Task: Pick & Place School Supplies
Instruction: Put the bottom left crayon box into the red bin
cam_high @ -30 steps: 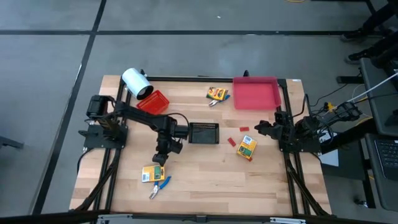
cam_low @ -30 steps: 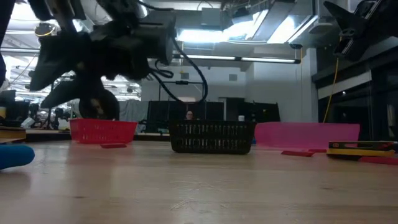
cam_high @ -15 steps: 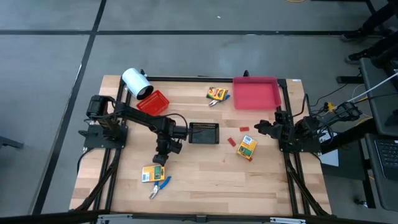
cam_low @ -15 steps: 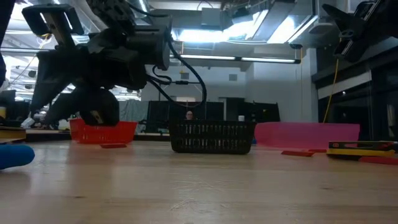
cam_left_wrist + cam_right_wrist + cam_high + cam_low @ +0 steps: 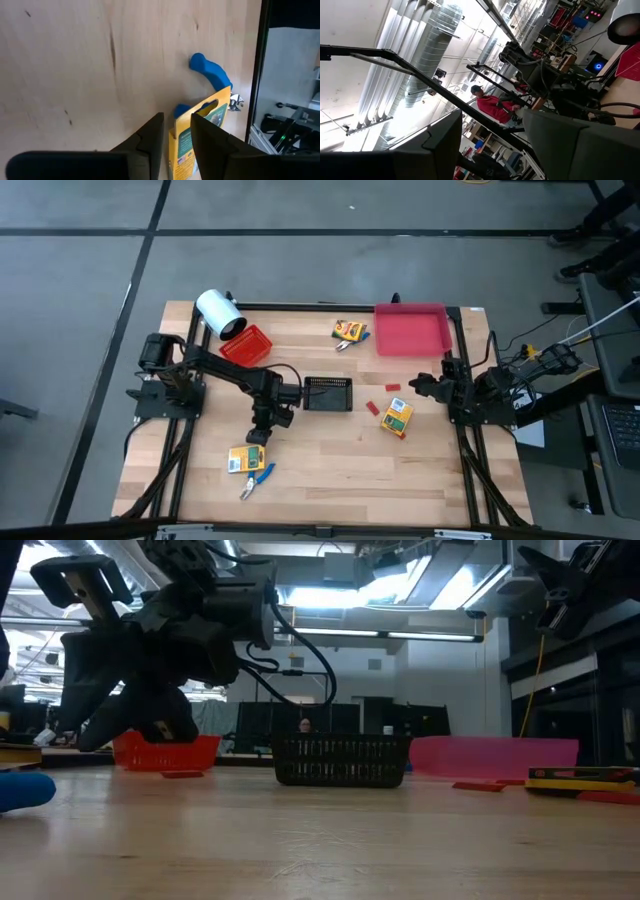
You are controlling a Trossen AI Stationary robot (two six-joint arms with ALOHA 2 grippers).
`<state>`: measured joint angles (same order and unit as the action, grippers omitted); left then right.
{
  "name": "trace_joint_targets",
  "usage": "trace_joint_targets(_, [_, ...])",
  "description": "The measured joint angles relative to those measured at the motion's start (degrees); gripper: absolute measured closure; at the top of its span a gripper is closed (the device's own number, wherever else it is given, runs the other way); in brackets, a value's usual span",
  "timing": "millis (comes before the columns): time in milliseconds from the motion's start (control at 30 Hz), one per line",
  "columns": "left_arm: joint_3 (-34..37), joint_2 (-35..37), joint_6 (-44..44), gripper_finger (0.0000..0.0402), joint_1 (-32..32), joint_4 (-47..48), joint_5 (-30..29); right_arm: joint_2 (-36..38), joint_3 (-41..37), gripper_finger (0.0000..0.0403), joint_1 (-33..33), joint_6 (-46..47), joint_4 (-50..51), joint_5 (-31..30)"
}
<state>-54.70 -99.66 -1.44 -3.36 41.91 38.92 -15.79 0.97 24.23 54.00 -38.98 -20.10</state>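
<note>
A yellow-orange printed box (image 5: 245,459) lies flat on the table near its front left, with a blue-handled plier tool (image 5: 258,478) right beside it. My left gripper (image 5: 257,437) hovers just above the box's far end, fingers slightly open, touching nothing. In the left wrist view the box (image 5: 218,104) and the blue handle (image 5: 210,72) show past my fingertips (image 5: 176,122). A second yellow box (image 5: 398,416) and two tiny red pieces (image 5: 372,408) lie right of centre. A third printed box (image 5: 349,330) lies at the back. My right gripper (image 5: 418,385) waits open at the right.
A black tray (image 5: 328,393) stands at the centre, a red basket (image 5: 246,345) and a white roll (image 5: 218,313) at the back left, and a pink-red tray (image 5: 412,328) at the back right. Bare wood lies along the front edge. A person shows far off in the room.
My left gripper has come down a little toward the yellow box at the front left. Nothing on the table has moved.
</note>
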Motion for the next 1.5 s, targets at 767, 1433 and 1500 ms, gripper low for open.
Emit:
trace_joint_targets(767, [0.02, 0.00, 0.21, 0.0322, -3.47, 0.07, -0.88, 0.00, 0.00, 0.0188, 0.00, 0.85, 0.00, 0.00])
trace_joint_targets(1433, [0.04, 0.02, 1.49, 0.0398, -5.14, 0.09, 0.55, 0.00, 0.00, 0.0188, 0.00, 1.02, 0.02, 0.02])
trace_joint_targets(1500, [0.04, 0.02, 2.54, 0.0399, -5.24, 0.11, 2.66, 0.00, 0.00, 0.0188, 0.00, 1.08, 0.02, 0.02])
